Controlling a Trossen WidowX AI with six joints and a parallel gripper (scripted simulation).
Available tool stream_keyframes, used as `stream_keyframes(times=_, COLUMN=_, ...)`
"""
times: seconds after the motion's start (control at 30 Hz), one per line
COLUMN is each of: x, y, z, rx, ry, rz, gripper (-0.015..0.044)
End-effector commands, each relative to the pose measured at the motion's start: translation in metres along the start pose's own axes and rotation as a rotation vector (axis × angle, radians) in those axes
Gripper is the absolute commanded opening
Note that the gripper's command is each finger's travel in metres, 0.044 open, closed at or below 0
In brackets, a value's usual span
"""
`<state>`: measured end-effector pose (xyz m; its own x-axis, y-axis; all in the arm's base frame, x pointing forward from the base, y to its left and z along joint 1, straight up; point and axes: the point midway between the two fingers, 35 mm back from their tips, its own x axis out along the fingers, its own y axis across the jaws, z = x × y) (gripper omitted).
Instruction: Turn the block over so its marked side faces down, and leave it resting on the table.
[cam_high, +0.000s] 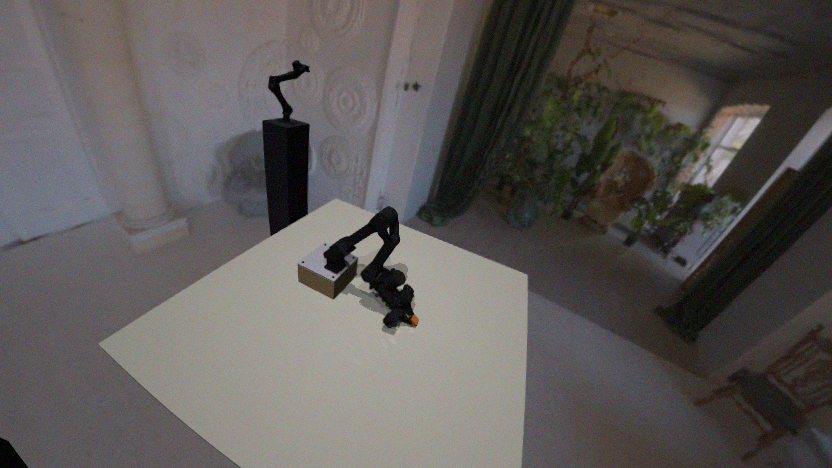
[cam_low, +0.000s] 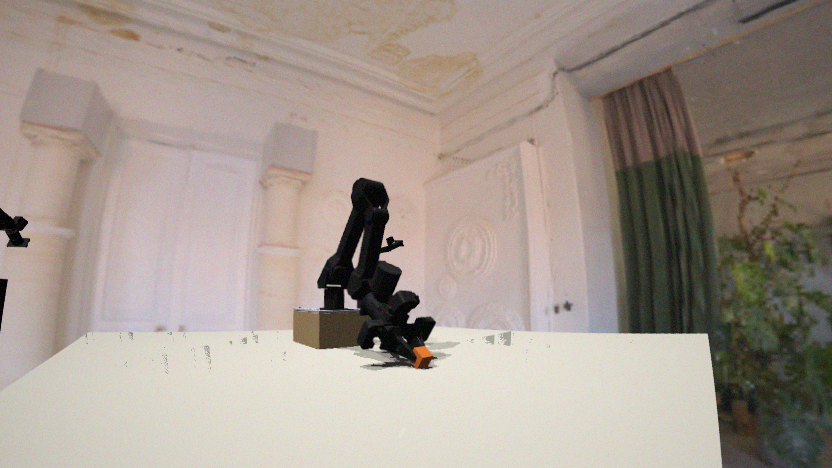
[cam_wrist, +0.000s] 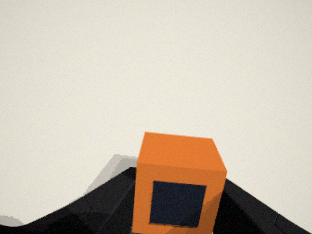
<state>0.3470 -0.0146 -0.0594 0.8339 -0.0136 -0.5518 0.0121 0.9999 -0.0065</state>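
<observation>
The orange block (cam_high: 414, 320) (cam_low: 422, 357) (cam_wrist: 180, 152) is between the fingertips of my gripper (cam_high: 409, 320) (cam_low: 417, 356) (cam_wrist: 175, 181), which is shut on it. In the wrist view the dark square mark (cam_wrist: 177, 204) is on the block's face toward the wrist camera. The arm reaches forward and down at a slant, and the block is tilted, low over the table (cam_high: 325, 360) (cam_low: 261, 413). Whether its lower edge touches the table I cannot tell. The block's underside is hidden.
The arm's base stands on a box (cam_high: 317, 283) (cam_low: 327, 329) behind the gripper. A second small arm (cam_high: 278, 93) stands on a black pedestal (cam_high: 286, 168) beyond the table's far edge. Shadows of the arm fall around the gripper.
</observation>
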Motion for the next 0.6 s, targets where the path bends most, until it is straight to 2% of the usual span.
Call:
stream_keyframes(times=0.0, x=-0.0059, y=0.0009, z=-0.0072, rx=0.004, ry=-0.021, rz=0.004, gripper=0.0000)
stream_keyframes(times=0.57, x=-0.0149, y=0.0011, z=-0.0042, rx=0.003, ry=-0.091, rz=0.004, gripper=0.0000)
